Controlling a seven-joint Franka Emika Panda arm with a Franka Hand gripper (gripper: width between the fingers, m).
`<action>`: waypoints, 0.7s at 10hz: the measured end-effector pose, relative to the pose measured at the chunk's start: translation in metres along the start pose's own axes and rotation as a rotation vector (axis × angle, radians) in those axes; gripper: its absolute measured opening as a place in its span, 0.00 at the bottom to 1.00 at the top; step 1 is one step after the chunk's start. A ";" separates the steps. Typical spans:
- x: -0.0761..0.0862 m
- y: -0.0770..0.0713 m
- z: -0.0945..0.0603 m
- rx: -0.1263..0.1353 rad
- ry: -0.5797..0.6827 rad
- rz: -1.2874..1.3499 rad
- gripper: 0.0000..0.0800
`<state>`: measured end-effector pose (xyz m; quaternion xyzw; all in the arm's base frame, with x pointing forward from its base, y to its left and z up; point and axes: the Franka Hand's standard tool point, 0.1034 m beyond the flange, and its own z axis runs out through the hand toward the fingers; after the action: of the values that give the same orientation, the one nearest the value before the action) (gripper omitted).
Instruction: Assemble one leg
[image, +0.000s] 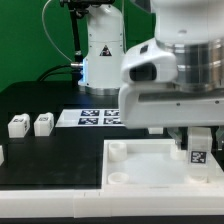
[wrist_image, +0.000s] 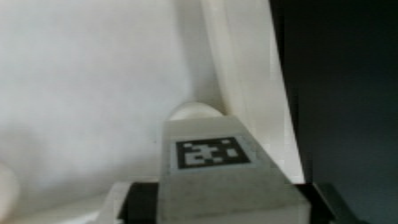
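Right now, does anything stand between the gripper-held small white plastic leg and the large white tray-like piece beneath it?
Nothing visible does. The small white plastic leg, in the gripper, is directly over the large white tray-like piece.

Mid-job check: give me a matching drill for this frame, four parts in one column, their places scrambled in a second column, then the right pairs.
Things:
1. held leg
2. loose legs
3. marker board
4. white tray-like piece

Places:
A. flat on the black table, behind the white tray-like piece
B. side by side at the exterior view's left
C. in the foreground, with round corner sockets
D. between the fingers of the gripper, over the white tray-like piece

Pairs: 1-D, 2-B, 3-A, 4-C.
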<state>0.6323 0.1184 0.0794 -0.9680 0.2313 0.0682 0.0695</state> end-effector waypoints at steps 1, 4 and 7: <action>-0.003 -0.001 0.001 0.011 0.018 0.120 0.37; 0.002 -0.001 0.000 0.068 0.021 0.411 0.37; 0.005 0.001 0.000 0.097 0.001 0.528 0.37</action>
<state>0.6366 0.1152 0.0786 -0.8698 0.4787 0.0725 0.0956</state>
